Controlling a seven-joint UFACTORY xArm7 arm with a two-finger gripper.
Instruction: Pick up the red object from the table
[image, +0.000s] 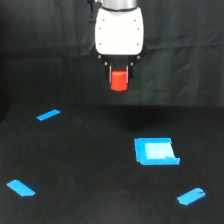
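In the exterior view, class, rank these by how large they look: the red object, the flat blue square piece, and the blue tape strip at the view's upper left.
1. Flat blue square piece: clearly largest.
2. Red object, held between the fingers.
3. Blue tape strip: smallest.

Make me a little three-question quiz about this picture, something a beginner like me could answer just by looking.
1. True or false: the red object is lying on the table.
2. What sits between the fingers of the gripper?
A. the flat blue square piece
B. the red object
C. a blue tape strip
3. Fill in: the flat blue square piece lies toward the exterior view's ____ side of the table.

Key:
1. False; it is held up above the table in the gripper.
2. B
3. right
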